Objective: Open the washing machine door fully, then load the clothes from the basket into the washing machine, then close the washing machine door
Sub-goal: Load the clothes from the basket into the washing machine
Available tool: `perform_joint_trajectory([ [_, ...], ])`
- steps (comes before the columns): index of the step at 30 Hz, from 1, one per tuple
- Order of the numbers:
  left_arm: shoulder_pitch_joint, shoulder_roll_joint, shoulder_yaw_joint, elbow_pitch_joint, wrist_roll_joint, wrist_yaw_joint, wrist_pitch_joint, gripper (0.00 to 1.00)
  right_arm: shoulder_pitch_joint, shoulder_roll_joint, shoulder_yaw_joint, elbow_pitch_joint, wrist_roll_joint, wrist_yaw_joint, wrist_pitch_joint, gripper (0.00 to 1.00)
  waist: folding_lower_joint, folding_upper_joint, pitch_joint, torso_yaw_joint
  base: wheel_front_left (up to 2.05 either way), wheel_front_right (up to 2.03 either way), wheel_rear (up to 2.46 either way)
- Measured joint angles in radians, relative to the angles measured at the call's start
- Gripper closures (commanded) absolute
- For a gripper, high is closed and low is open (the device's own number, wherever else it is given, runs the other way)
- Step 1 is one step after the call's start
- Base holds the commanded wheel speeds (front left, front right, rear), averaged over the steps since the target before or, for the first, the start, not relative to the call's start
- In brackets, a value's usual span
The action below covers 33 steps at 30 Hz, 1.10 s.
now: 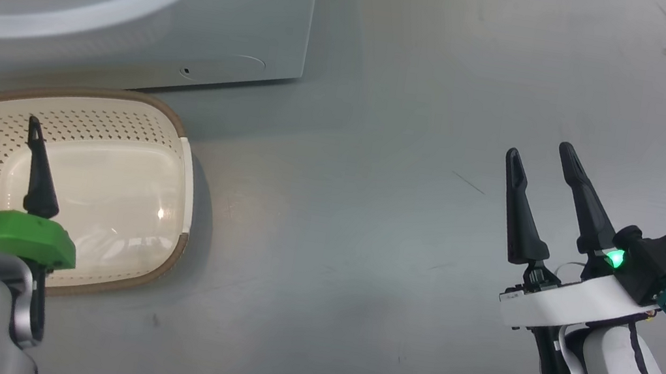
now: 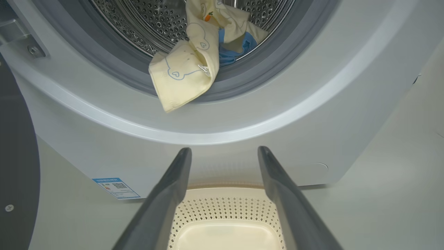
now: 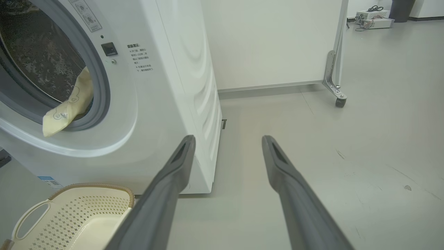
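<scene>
In the head view, the scuffed pale grey floor (image 1: 363, 251) holds the basket (image 1: 184, 125) just before the washing machine (image 1: 233, 14), with the left gripper (image 1: 3, 122) over it and the right gripper (image 1: 540, 150) over bare floor, the 2 fingers of each spread and gripping nothing. In the left wrist view, the clothes (image 2: 184, 76) lie in the steel drum (image 2: 149, 21), 1 flap draped over the grey rubber ring (image 2: 114, 66), beside the swung-open washing machine door (image 2: 17, 139). In the right wrist view, the floor runs to a white partition (image 3: 270, 41) on a caster (image 3: 341, 102).
</scene>
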Motion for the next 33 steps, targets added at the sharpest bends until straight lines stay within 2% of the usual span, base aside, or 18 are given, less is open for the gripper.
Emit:
perform_joint_trajectory([
  [6, 0.088, -0.045, -0.005, -0.049, 0.016, 0.001, -0.001, 0.0, 0.046, -0.004, -0.018, 0.014, -0.002, 0.0, 0.0, 0.0, 0.0, 0.0, -0.056, 0.025, 0.0, 0.0, 0.0],
  [15, 0.158, -0.046, 0.002, -0.118, 0.017, 0.002, -0.001, 0.0, 0.077, -0.004, -0.018, 0.018, -0.01, 0.0, 0.0, 0.0, 0.0, 0.0, -0.108, 0.049, 0.0, 0.0, 0.0],
  [33, 0.202, -0.053, 0.001, -0.207, 0.017, 0.005, -0.001, 0.0, 0.077, -0.005, -0.011, 0.002, -0.018, 0.0, 0.0, 0.0, 0.0, 0.0, -0.114, 0.055, 0.0, 0.0, 0.0],
])
